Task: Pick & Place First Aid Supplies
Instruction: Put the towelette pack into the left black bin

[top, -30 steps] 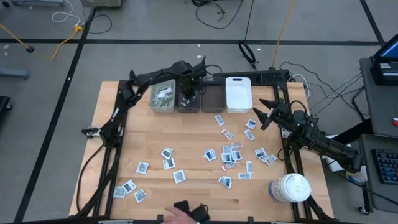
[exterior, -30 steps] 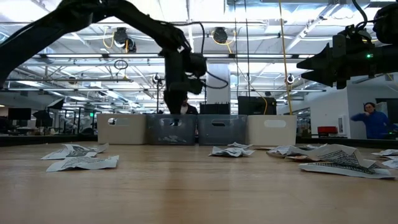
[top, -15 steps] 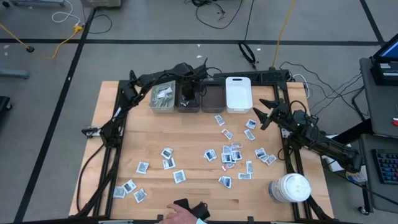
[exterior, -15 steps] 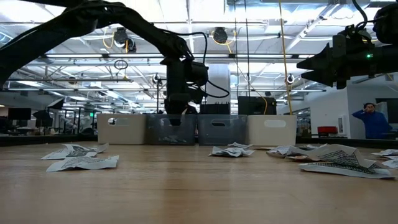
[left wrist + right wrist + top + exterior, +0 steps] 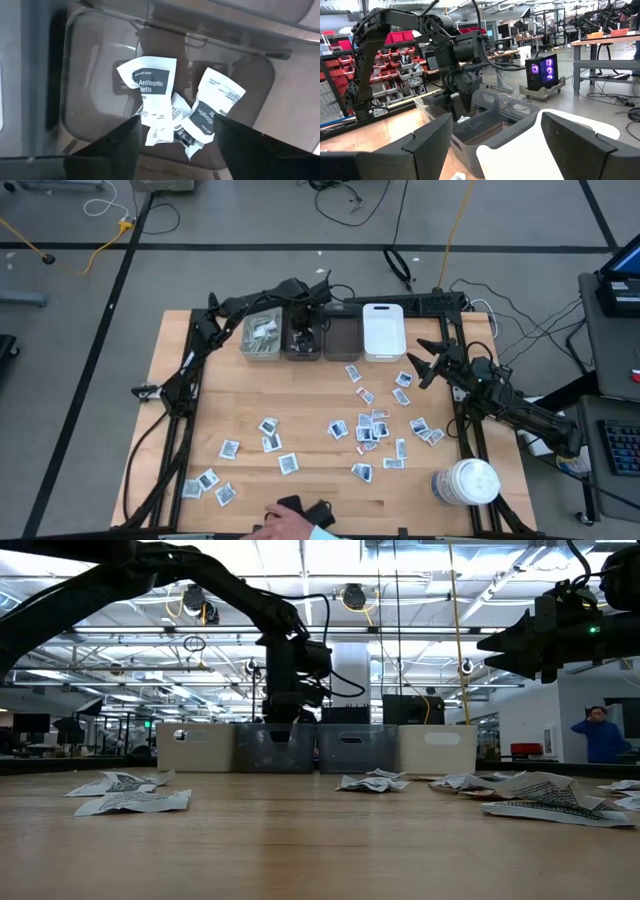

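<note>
- L gripper (image 5: 300, 340) hangs over the dark grey bin (image 5: 301, 352), second in the row at the table's (image 5: 300, 500) far edge; its fingers stand apart w/ nothing between them
- Just changed: the jaws, shut a second ago, have spread, and the wrist view shows sachets (image 5: 155, 90) lying loose on the bin floor between the two dark fingers (image 5: 122, 145); judged, a drop just made, one more supply sorted
- One sachet reads "Antiseptic"; a second packet (image 5: 212, 110) leans beside it, smaller crumpled ones (image 5: 172, 132) under both
- Vs the earlier high view: the L arm sits at the same bin, barely shifted; in the low view its wrist has dropped a little lower
- R gripper (image 5: 428, 365) waits above the table's right side near the white bin (image 5: 382, 330), jaws wide, empty, unmoved since a second ago
- Most supplies remain on the wood: a cluster (image 5: 375, 428) mid-table, more (image 5: 210, 483) toward the near left corner; the leftmost bin (image 5: 262, 336) already holds some
- White jar (image 5: 466, 482) stands at the near right corner
- A person's hand (image 5: 285, 525) at the near edge has shifted slightly
- Judged: task well short of done; next call is a lift clear of the bin and a reach back for another sachet
</note>
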`<state>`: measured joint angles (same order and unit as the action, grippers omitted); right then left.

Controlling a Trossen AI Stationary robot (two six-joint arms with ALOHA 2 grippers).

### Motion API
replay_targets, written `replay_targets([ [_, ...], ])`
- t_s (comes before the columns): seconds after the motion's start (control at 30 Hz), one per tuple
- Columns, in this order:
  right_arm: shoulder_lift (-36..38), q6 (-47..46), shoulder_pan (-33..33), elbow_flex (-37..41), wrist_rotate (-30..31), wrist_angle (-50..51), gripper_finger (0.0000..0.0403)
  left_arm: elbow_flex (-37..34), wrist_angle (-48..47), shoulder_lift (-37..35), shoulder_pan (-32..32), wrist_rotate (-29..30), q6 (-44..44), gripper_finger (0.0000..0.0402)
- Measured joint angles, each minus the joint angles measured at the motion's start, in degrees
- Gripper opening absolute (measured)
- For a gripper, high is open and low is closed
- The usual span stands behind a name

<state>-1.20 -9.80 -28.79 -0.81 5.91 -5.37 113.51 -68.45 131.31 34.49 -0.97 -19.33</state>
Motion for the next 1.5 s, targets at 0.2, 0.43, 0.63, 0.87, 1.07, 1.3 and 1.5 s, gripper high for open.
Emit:
replay_targets([
  [0.2,0.0,0.0,0.01,0.01,0.01,0.0,0.0297,0.0,-0.38,-0.01,0.32,0.01,0.22,0.0283],
  [0.43,0.01,0.0,0.01,0.01,0.02,0.0,0.0297,0.0,-2.39,-1.95,0.27,0.02,0.34,0.0274],
  [0.63,0.01,0.0,0.0,-0.01,0.01,0.0,0.0297,0.0,-2.9,-6.2,0.1,-0.01,0.69,0.0264],
  [0.87,-0.01,0.0,-0.01,-0.01,0.0,0.0,0.0297,0.0,-6.66,-8.8,-0.91,-0.29,1.85,0.0266],
  [1.07,-0.01,0.0,-0.01,-0.01,0.0,0.0,0.0297,0.02,-7.3,-9.55,-4.77,1.36,1.86,0.026],
  [1.3,0.01,0.0,0.01,-0.01,0.0,0.0,0.0297,0.02,-8.45,-9.46,-13.49,3.82,5.06,0.0263],
  [1.5,0.0,0.0,0.01,-0.01,0.0,0.0,0.0297,0.02,-8.65,-9.46,-21.72,4.02,4.53,0.0264],
])
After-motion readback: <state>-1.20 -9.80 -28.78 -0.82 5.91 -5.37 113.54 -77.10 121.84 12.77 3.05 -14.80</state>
